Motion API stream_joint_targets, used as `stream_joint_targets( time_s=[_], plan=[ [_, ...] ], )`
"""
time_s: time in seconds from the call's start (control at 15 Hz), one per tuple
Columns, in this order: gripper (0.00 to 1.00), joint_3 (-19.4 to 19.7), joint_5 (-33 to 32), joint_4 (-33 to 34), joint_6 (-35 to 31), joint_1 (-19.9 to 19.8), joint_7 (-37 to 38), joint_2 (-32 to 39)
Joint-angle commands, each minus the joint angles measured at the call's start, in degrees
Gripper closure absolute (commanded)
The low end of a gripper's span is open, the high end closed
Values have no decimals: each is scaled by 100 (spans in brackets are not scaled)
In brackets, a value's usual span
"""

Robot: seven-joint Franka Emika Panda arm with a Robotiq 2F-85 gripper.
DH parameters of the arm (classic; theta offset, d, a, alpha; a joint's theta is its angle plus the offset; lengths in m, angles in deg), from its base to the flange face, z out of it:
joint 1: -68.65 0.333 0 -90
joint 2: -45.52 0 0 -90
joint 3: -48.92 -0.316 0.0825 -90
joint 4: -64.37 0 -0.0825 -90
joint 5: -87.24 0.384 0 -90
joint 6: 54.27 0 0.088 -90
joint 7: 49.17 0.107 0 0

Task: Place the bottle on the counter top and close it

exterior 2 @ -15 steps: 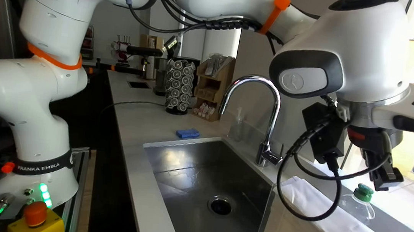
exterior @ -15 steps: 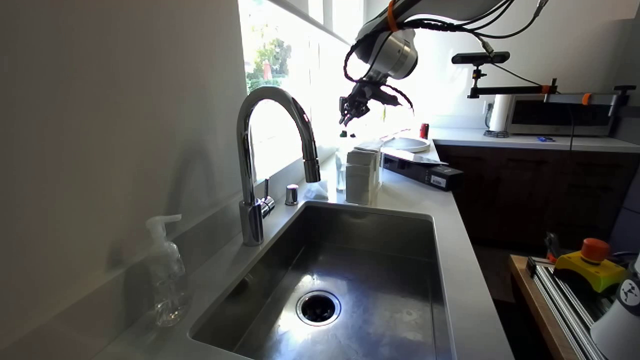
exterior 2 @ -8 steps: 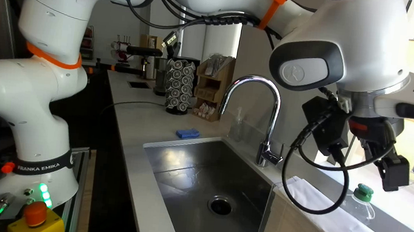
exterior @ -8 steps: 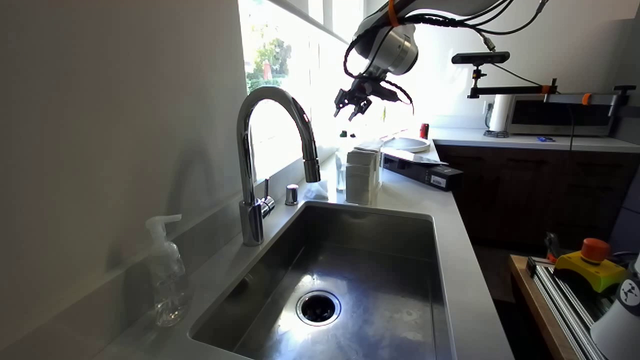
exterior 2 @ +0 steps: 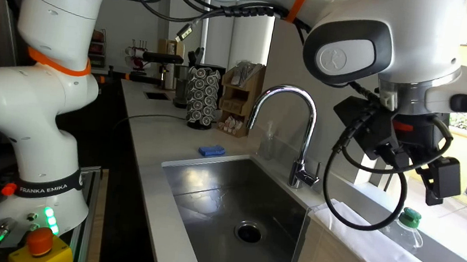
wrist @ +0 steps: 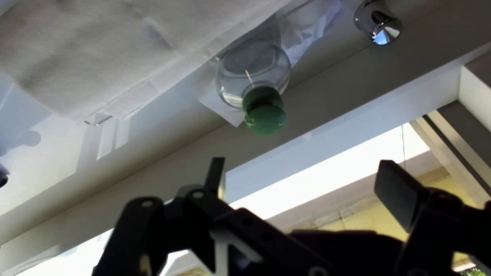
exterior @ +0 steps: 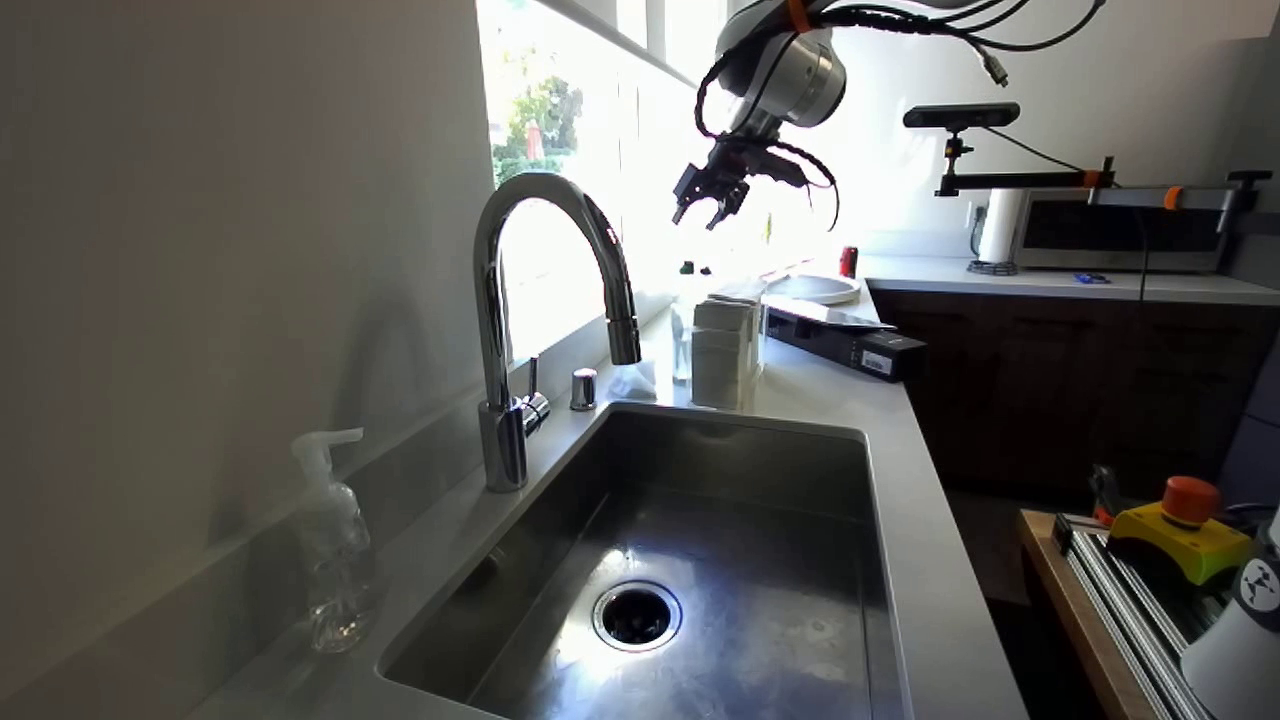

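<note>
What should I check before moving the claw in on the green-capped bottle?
1. Claw open and empty: ok.
2. Bottle upright: ok.
3. Bottle's base flat on the counter top: cannot tell; a pale sheet shows beside it.
4. Green cap closed: cannot tell, though it sits on the bottle.
5. Claw around the cap: not ok; in the wrist view the cap lies beyond the fingertips.

One pincer [wrist: 301,172], one tap [exterior: 493,330], one sink [exterior: 755,540]
</note>
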Motion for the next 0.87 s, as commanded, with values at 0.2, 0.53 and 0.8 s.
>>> stream_joint_targets(
  time_s=[0.2,0.53,0.8],
  plan=[
    [0,330,-587,-355,572,215,-69,-451],
    [0,447,-631,-671,608,294,-224,-582],
    [0,466,-505,-307,531,283,-162,-325]
  ],
)
